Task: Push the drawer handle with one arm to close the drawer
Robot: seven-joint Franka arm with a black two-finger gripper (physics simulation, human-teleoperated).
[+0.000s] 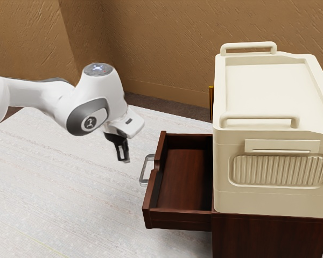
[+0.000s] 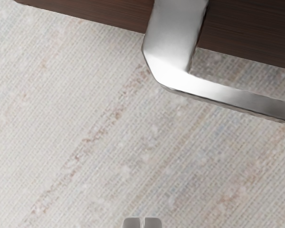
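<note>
"Can you see the drawer handle (image 1: 145,170) from over there?"

"Yes, the silver one, on the front of that dark wooden drawer (image 1: 147,207). It's just beyond the gripper (image 1: 124,160), towards the exterior view's right, near the fingertips but apart from them."

"And those fingers, are they spread?"

"No, they're together, tips side by side with only a sliver between. They point downward, on the handle's outer side."

"So the drawer's open?"

"Well out of its cabinet (image 1: 269,236), yes, with its inside in plain sight. And there's a big cream case (image 1: 274,91) sitting on top of the cabinet"
</note>
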